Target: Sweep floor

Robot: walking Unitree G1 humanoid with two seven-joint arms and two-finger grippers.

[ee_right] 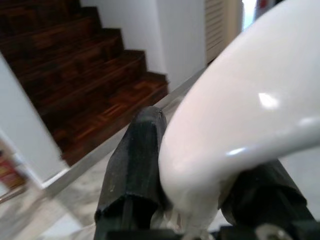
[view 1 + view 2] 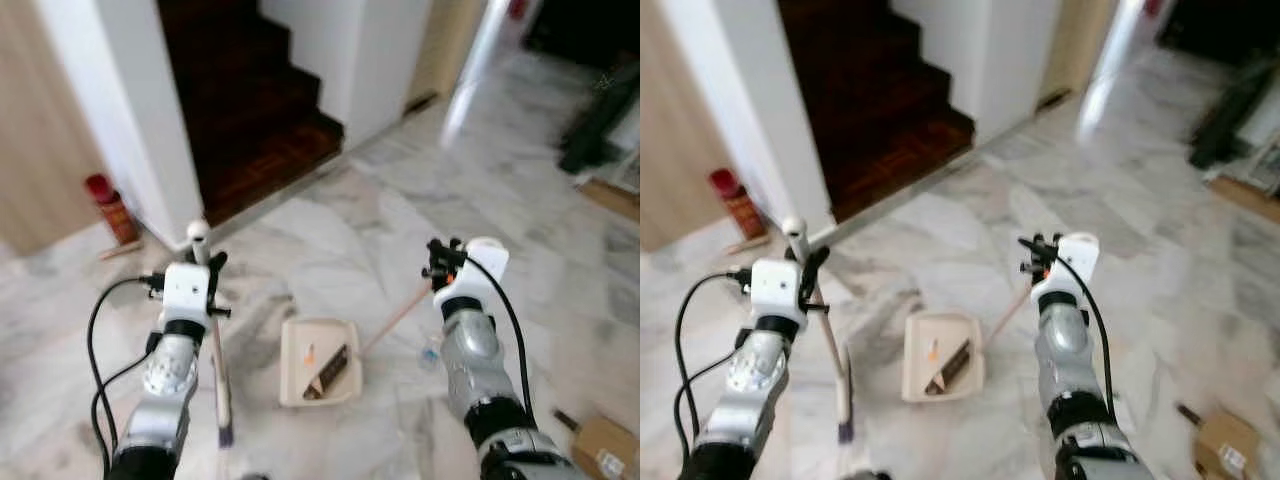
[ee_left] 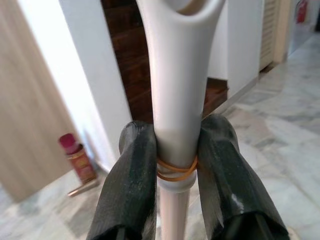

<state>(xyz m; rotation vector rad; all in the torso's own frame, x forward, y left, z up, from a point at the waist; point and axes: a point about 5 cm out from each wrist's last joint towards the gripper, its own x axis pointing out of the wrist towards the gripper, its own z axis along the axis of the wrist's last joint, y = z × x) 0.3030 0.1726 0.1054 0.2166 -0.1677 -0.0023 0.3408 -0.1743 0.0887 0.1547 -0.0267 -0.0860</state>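
Standing on a grey-veined marble floor [image 2: 330,250] before a dark wooden staircase [image 2: 250,110] flanked by white walls.

Left gripper [image 3: 176,165]: clamping its two black fingers [image 3: 131,190] on the white broom handle [image 3: 177,115], just above an orange rubber band [image 3: 176,172] wrapped around the shaft; holding the broom [image 2: 216,370] nearly upright at the robot's left, its head resting on the floor just left of the dustpan.

Right gripper [image 1: 195,190]: closing on the white curved grip [image 1: 240,115] of the dustpan's long handle [image 2: 400,315], raised at the robot's right with the handle slanting down to the pan.

Cream dustpan [image 2: 295,385]: lying flat on the floor between the two arms, carrying a dark stick-like piece [image 2: 330,372] and a small orange scrap [image 2: 308,352].

Red canister [image 2: 112,208]: standing against the wall left of the stairs. Cardboard box [image 2: 605,448]: sitting on the floor at the far right.
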